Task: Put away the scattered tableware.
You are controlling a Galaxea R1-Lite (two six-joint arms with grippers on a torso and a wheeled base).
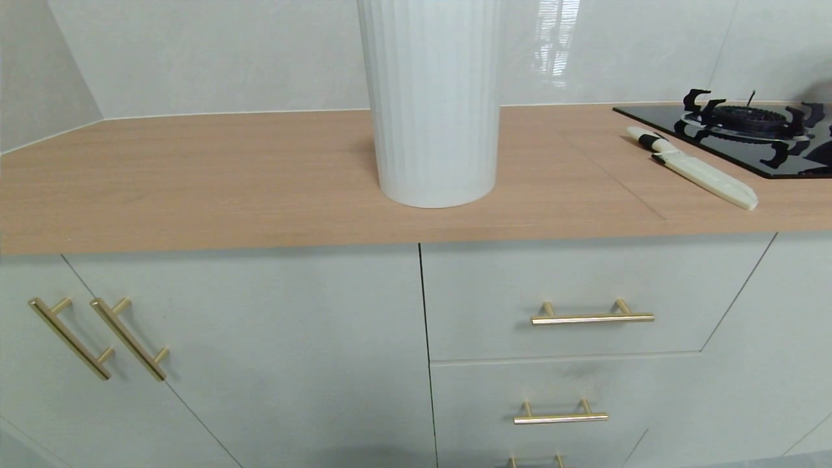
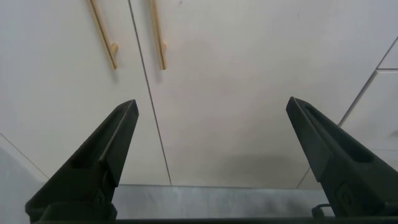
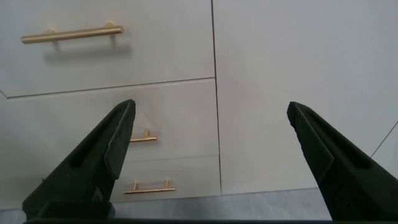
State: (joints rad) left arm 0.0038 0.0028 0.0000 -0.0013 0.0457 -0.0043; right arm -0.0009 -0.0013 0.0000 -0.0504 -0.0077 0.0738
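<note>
Left gripper (image 2: 211, 102): fingers wide apart, empty, facing cabinet doors (image 2: 249, 93). Right gripper (image 3: 211, 104): likewise spread, empty, facing drawer fronts (image 3: 93, 65). Knife (image 1: 692, 168): flat on countertop (image 1: 195, 182), just beside hob (image 1: 747, 140), which is cut off at the view's edge. Ribbed white container (image 1: 432, 104): mid-countertop, top cut off, contents unseen

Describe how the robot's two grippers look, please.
The left gripper and the right gripper look alike. Each has two black, matte, wedge-shaped fingers that taper to narrow tips. No markings are visible on them.
</note>
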